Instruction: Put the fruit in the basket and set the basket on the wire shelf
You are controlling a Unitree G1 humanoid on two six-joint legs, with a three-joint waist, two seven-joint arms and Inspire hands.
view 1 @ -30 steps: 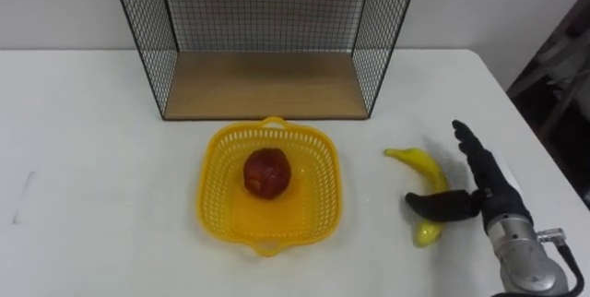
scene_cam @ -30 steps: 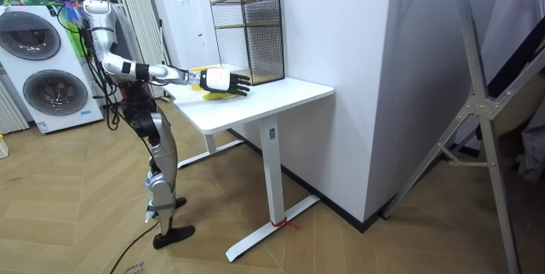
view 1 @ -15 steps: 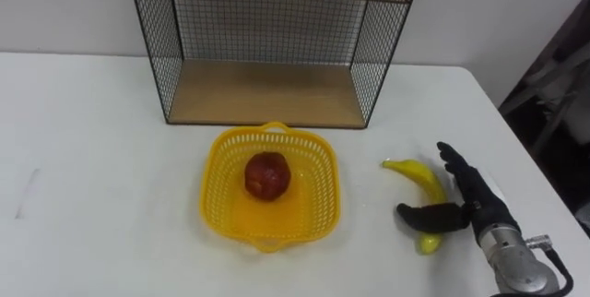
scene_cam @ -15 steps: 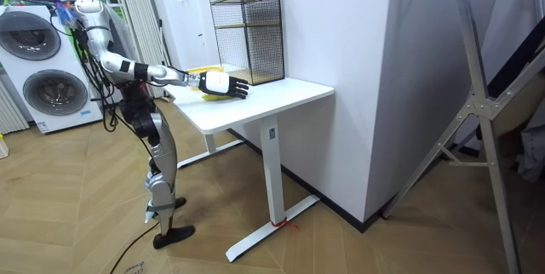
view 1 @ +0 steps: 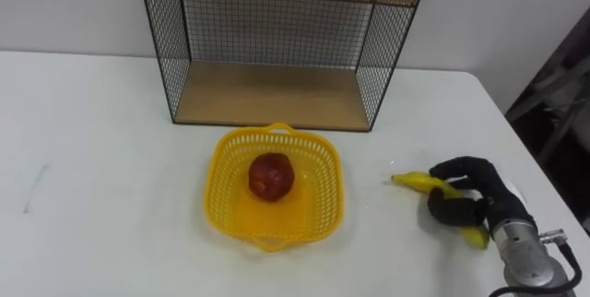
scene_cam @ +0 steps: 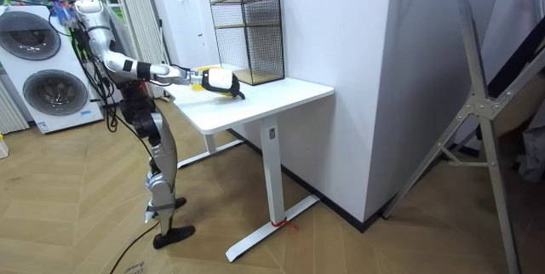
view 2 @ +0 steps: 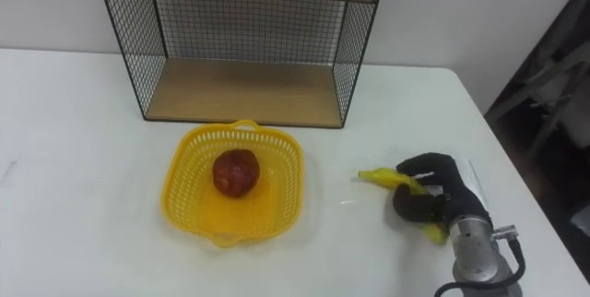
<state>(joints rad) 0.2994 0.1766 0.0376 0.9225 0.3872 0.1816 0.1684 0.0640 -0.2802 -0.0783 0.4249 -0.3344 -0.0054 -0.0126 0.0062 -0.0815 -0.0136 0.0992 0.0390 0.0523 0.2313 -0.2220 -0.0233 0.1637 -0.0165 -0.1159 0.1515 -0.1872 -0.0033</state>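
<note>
1. Whereas a second ago the right hand (view 1: 472, 189) lay with straight fingers beside the banana (view 1: 414, 182) and only the thumb across it, the fingers (view 1: 458, 165) are now curled over the fruit and the thumb is closed under it, clamped on its middle, at the lower right of the frame.
2. One yellow tip pokes out toward the frame's left and the other end shows below the palm. The banana now lies more crosswise than it did a second ago. I cannot tell whether it has left the bench (view 1: 92, 159).
3. Nearer the centre, well apart from the hand, the yellow basket (view 1: 318, 205) sits on the white bench with the red apple (view 1: 271, 176) in its middle, as it did in the earlier frames.
4. Just beyond the basket's far handle, the wire shelf (view 1: 272, 94) stands at the upper centre, its lower wooden board bare. It sits lower in the frame than before, along with everything else, so the camera has shifted rather than the things.
5. Seen from the room view, the robot stands at the bench's end on the room view's left, its right arm stretched over the top and the hand (scene_cam: 220, 80) now bunched where it was spread out before.
</note>
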